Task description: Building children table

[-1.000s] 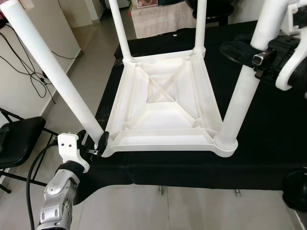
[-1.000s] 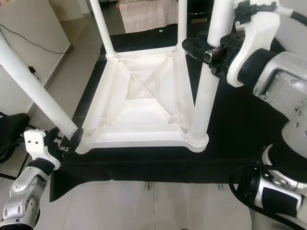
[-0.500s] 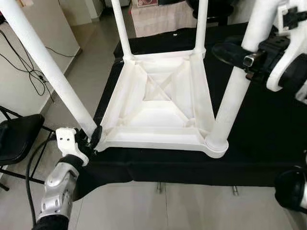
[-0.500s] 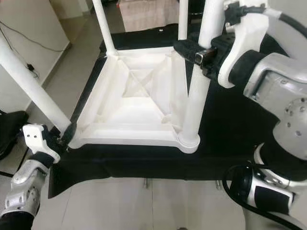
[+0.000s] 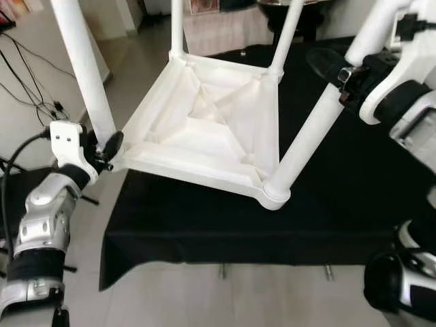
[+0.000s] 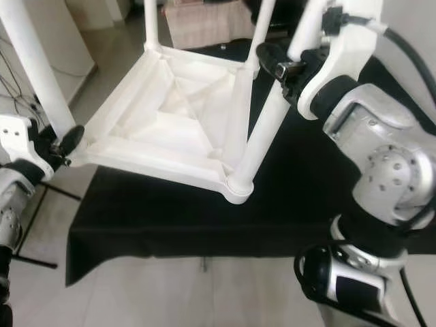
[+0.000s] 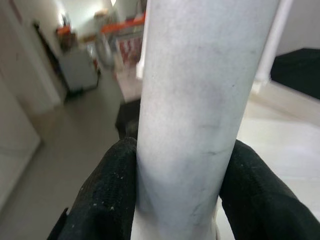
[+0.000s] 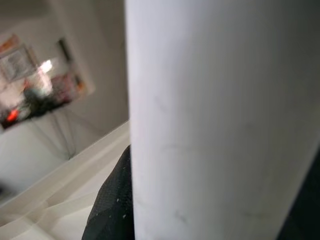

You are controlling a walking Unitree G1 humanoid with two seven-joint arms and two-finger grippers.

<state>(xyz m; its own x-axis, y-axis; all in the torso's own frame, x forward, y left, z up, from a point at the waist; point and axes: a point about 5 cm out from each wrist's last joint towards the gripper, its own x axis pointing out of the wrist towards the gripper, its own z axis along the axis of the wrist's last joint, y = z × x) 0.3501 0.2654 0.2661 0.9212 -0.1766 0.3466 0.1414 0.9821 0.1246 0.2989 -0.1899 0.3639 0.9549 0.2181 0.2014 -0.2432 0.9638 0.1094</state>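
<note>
Four white tubular legs stick up from the upside-down white plastic children's table, which sits tilted over the black cloth-covered work surface, its near-left corner hanging past the cloth's left edge. You've got both arms on it right now.

Your left gripper is down at the near-left leg, right where it meets the tabletop corner. In the left wrist view the black fingers are pressed on both sides of that leg, so they're clamped on it.

Your right gripper is higher up on the near-right leg, which leans from its socket at the near corner up toward the right. Its black fingers wrap across the tube, and the right wrist view has the leg hard against a black finger, so that's a grip too.

Off to the left you can see a black chair and some cables on the light floor by the wall.
</note>
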